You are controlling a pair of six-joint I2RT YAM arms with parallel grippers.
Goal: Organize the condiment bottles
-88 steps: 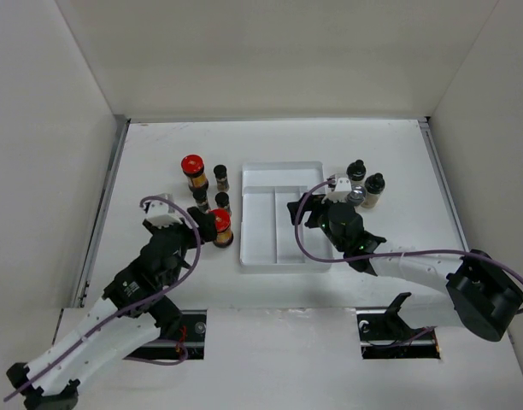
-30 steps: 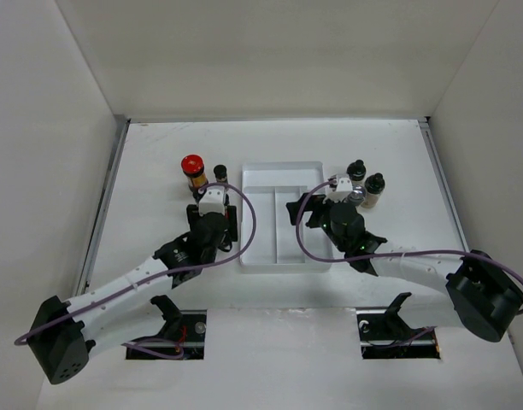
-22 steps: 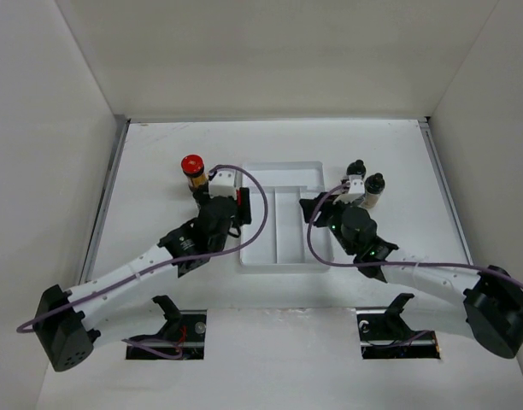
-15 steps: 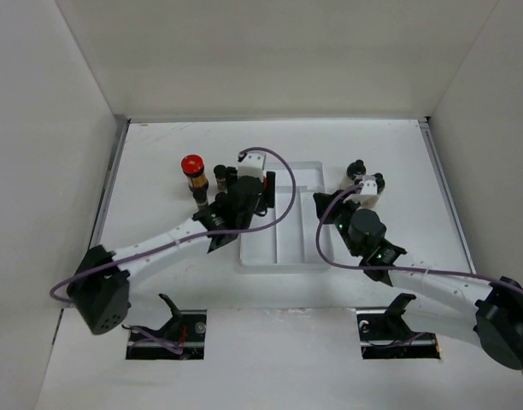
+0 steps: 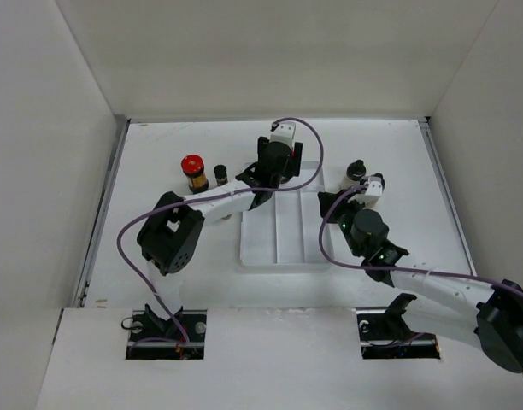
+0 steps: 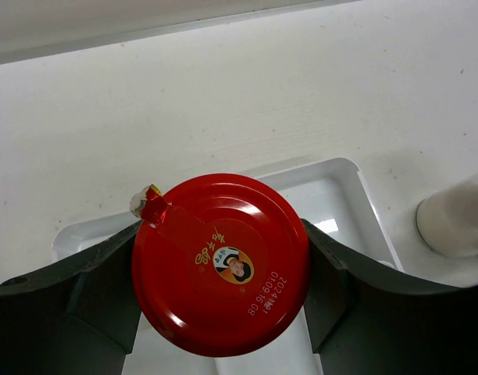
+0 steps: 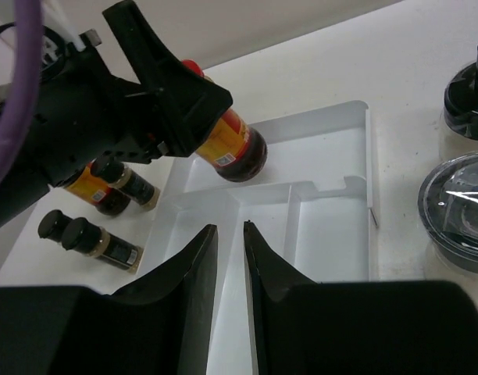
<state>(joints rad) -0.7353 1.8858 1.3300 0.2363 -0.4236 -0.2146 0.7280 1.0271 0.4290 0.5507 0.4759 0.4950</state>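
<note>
A jar with a red lid [image 6: 221, 263] is gripped by the left tool [image 5: 270, 166], one finger pressed on each side just under the lid. It is held over the wide far compartment of the white tray [image 5: 283, 232]. From the right wrist view its bottom seems not yet to rest on the tray floor, although this cannot be told for sure. The jar looks slanted there, but that camera may itself be slanted. The step in hand is judged to be setting this jar down. To do it well, the jar should first be brought upright and then lowered slowly near one end wall of the compartment. In this way room is left for the second red-lidded jar [image 5: 193, 172], which stands on the bench [image 5: 159, 145] left of the tray, beside a small dark bottle [image 5: 220, 173]. The fingers should be opened only when the bottom is flat on the floor, and then lifted straight up so that the lid is not dragged. The right tool [image 7: 230, 230] is nearly closed, with only a thin slit between its fingers, and nothing is held in it. It hangs above the right edge of the tray and is better kept there, away from the black-capped jars [image 7: 467, 101] at its right.
</note>
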